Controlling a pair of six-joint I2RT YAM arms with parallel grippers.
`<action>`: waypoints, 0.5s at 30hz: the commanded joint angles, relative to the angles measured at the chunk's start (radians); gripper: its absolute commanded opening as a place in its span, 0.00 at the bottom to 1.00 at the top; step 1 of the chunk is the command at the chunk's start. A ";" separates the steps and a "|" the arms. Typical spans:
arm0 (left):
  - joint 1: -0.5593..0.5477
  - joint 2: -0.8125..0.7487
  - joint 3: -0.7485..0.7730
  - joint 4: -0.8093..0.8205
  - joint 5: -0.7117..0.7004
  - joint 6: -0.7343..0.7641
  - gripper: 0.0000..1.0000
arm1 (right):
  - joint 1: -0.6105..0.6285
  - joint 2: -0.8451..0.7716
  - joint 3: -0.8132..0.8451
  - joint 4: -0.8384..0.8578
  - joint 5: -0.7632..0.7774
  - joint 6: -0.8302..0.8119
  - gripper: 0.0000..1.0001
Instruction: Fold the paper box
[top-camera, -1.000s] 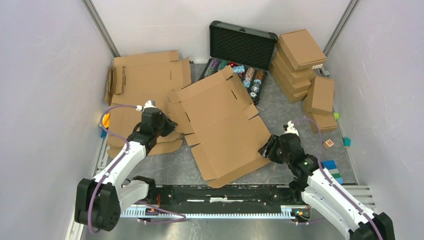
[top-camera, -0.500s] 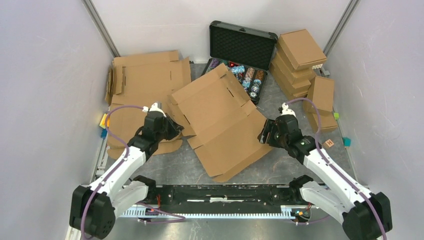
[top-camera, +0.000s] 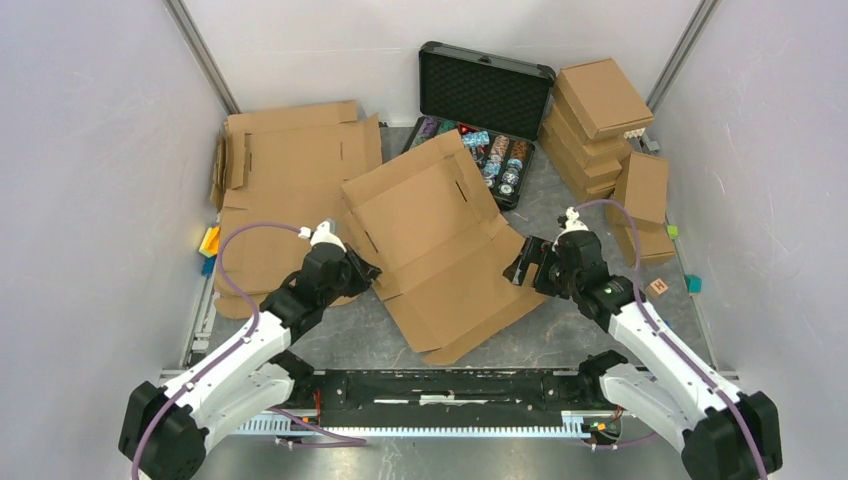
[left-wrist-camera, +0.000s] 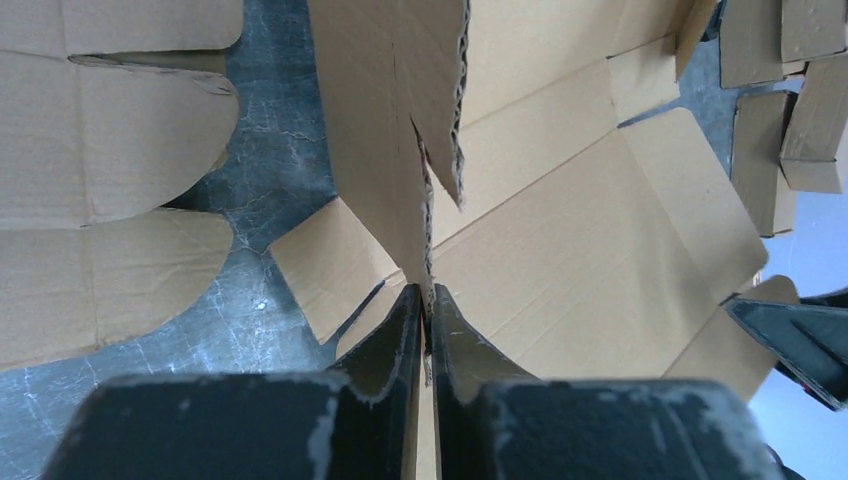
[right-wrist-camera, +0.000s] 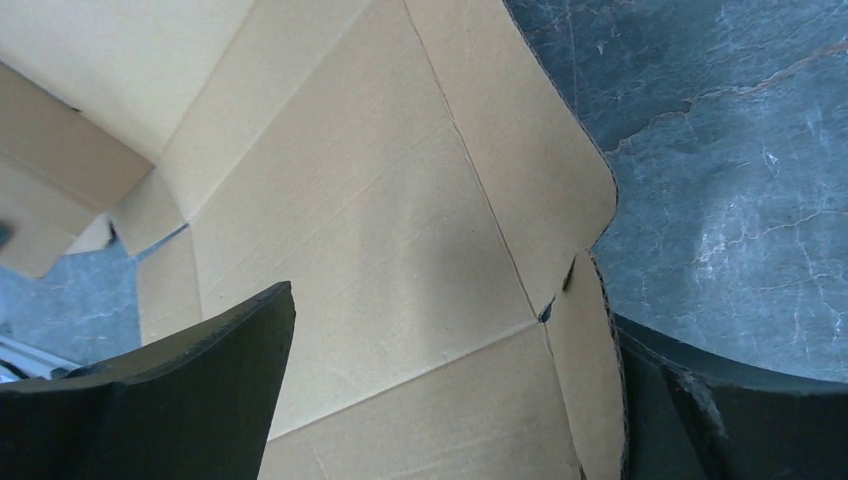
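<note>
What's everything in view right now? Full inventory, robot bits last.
paper box: one, brown, table centre, not yet folded up
flat cardboard blanks: several, brown, piled at far left
folded boxes: several, brown, stacked at far right
case: one, black, open, far centre
chips: many, mixed colours, inside the case
small blocks: a few, mixed colours, right edge; a couple more on the left edge
table: one, mottled grey
left gripper: one, black, shut on the paper box's left flap
right gripper: one, black, open, at the paper box's right edge
</note>
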 joint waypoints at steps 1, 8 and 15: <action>-0.012 -0.009 -0.003 0.011 -0.033 -0.040 0.13 | 0.003 -0.090 0.026 -0.038 0.003 0.055 0.98; -0.013 0.052 0.084 -0.063 -0.017 0.063 0.47 | 0.002 -0.159 0.048 -0.162 0.118 0.052 0.72; -0.091 0.076 0.285 -0.224 0.018 0.277 0.75 | -0.002 -0.085 0.114 -0.164 0.131 0.020 0.72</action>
